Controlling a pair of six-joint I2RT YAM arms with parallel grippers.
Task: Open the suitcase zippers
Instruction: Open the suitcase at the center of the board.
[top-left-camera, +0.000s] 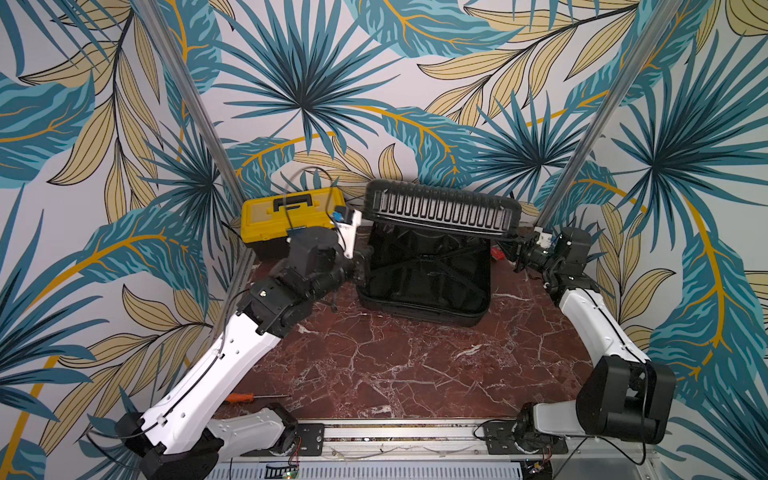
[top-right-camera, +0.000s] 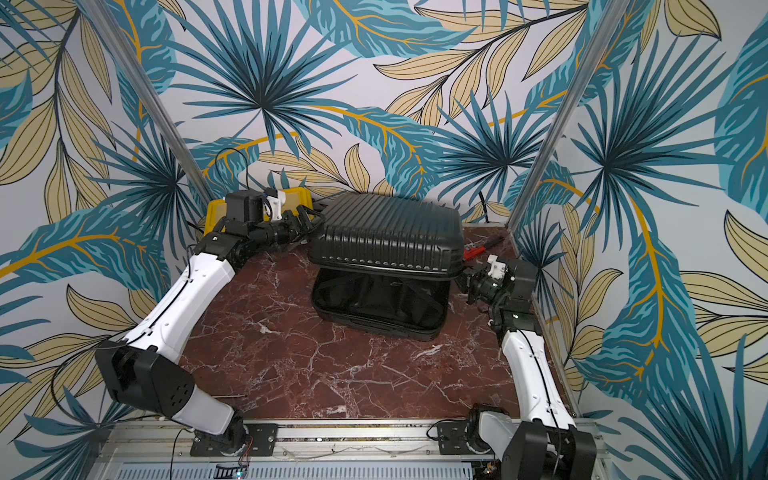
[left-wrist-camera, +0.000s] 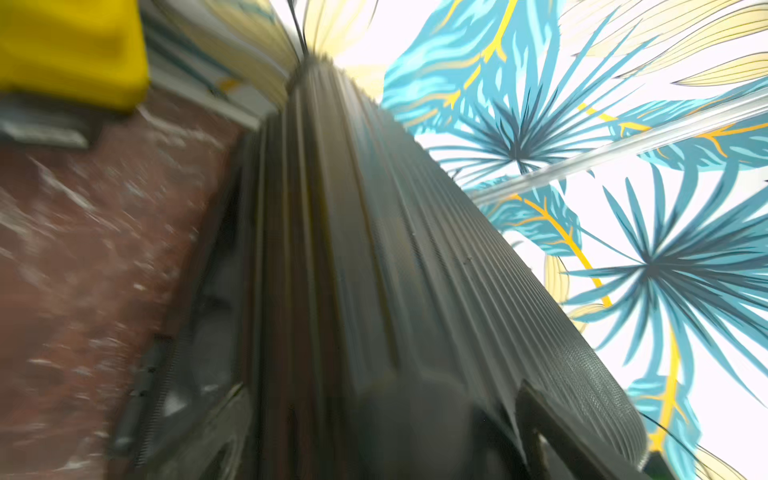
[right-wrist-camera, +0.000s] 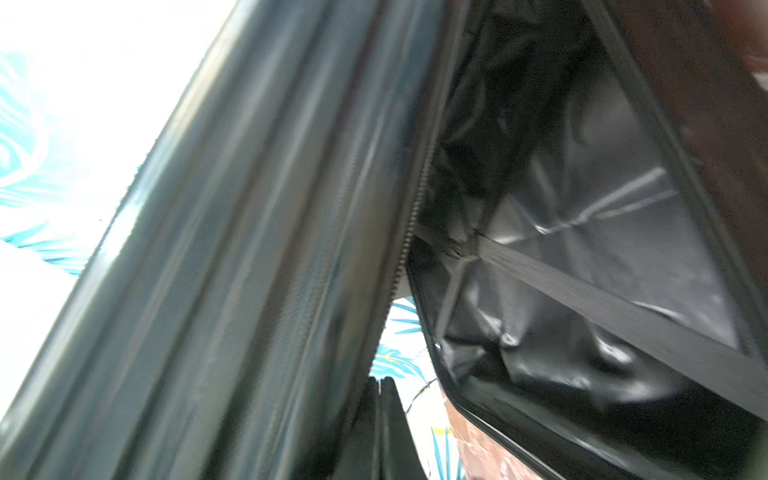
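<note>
The black ribbed suitcase lies open on the marble table, its lid (top-left-camera: 440, 212) (top-right-camera: 386, 237) lifted above the base (top-left-camera: 424, 270) (top-right-camera: 374, 307), where the lining and crossed straps show. The zippers are parted: teeth (right-wrist-camera: 409, 224) run along the lid's rim and along the base rim (left-wrist-camera: 141, 415). My left gripper (top-left-camera: 357, 253) (top-right-camera: 307, 220) (left-wrist-camera: 386, 436) is open at the lid's left edge, and the blurred ribbed shell (left-wrist-camera: 374, 249) stands between its wide fingers (left-wrist-camera: 552, 424). My right gripper (top-left-camera: 515, 245) (top-right-camera: 463, 278) (right-wrist-camera: 380, 399) is shut on nothing, beside the lid's right rim.
A yellow-lidded toolbox (top-left-camera: 291, 216) stands at the back left behind my left wrist. An orange screwdriver (top-left-camera: 245, 397) lies near the front left edge. A red-handled tool (top-right-camera: 473, 251) lies at the back right. Metal posts (top-left-camera: 199, 112) rise at both back corners.
</note>
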